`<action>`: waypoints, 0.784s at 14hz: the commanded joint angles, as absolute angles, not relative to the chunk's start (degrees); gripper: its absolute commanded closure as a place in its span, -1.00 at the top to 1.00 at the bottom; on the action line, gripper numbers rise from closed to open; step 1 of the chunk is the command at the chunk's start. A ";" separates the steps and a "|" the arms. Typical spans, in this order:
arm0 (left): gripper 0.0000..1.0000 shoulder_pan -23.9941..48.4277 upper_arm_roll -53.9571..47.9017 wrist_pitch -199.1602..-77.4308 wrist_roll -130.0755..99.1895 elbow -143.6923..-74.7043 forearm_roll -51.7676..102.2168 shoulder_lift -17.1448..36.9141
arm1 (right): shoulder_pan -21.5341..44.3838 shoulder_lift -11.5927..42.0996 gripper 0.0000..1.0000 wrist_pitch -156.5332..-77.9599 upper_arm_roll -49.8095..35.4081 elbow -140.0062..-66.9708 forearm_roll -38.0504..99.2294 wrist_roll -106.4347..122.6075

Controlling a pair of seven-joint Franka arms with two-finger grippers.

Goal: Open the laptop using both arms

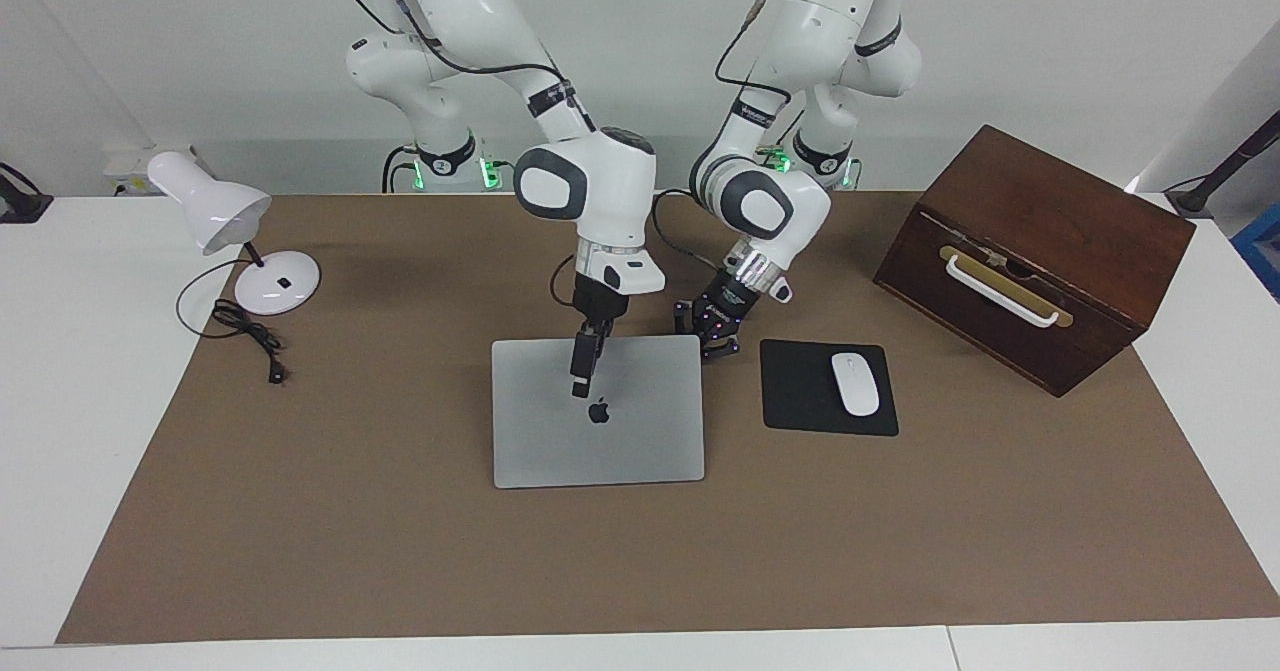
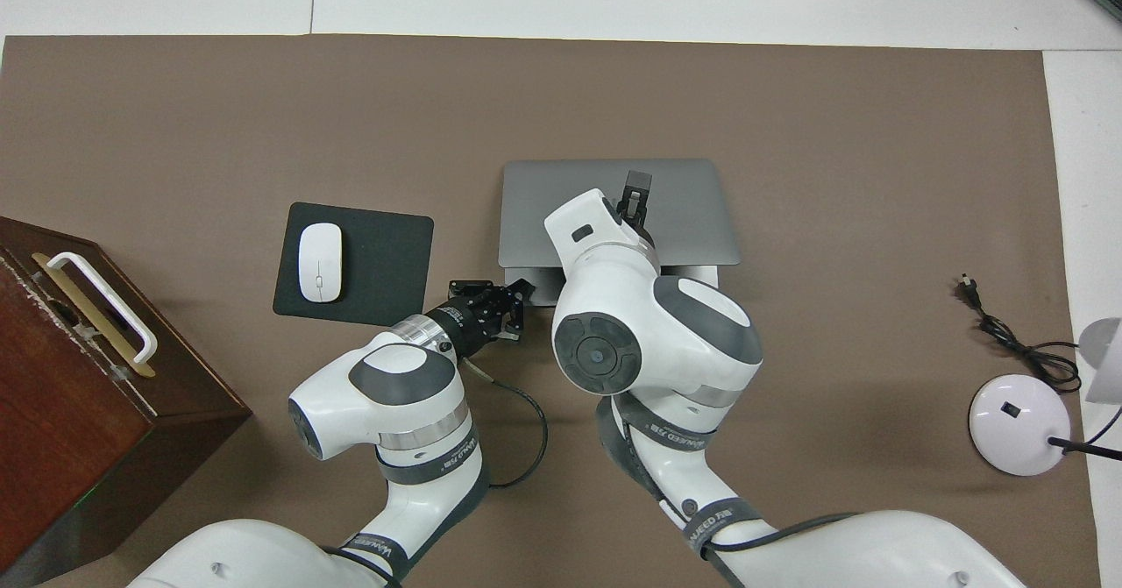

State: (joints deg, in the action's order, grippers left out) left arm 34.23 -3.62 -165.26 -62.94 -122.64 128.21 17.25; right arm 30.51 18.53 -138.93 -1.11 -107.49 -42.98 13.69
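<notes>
On the brown mat, the laptop (image 1: 598, 412) lies lengthwise between arm ends, logo upright facing away; claw states unclear.

Laptop (image 2: 692, 211) lid raised under right gripper (image 2: 633, 195)

The laptop (image 1: 598, 411) (image 2: 692, 207) is a thin silver-grey rectangle with a dark apple logo on its lid. It lies on the brown tabletop (image 1: 400, 551) between the two arms' ends. Its lid is raised a little at the edge nearer the robots, where a strip of the base shows beneath it.
</notes>
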 commanded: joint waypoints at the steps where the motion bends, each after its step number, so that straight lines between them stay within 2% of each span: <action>1: -1.00 36.21 -2.90 -166.29 -61.61 -122.34 129.55 21.36 | 30.32 19.08 1.00 -136.06 -2.10 -105.73 -41.23 13.36; 11: -1.00 36.21 -2.90 -166.29 -61.52 -122.34 129.55 21.36 | 30.23 18.81 1.00 -133.51 -2.46 -103.18 -41.04 15.56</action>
State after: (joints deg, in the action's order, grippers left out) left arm 34.23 -3.62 -165.26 -62.91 -122.65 128.24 17.25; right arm 30.65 18.51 -134.84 -1.91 -104.84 -41.95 13.97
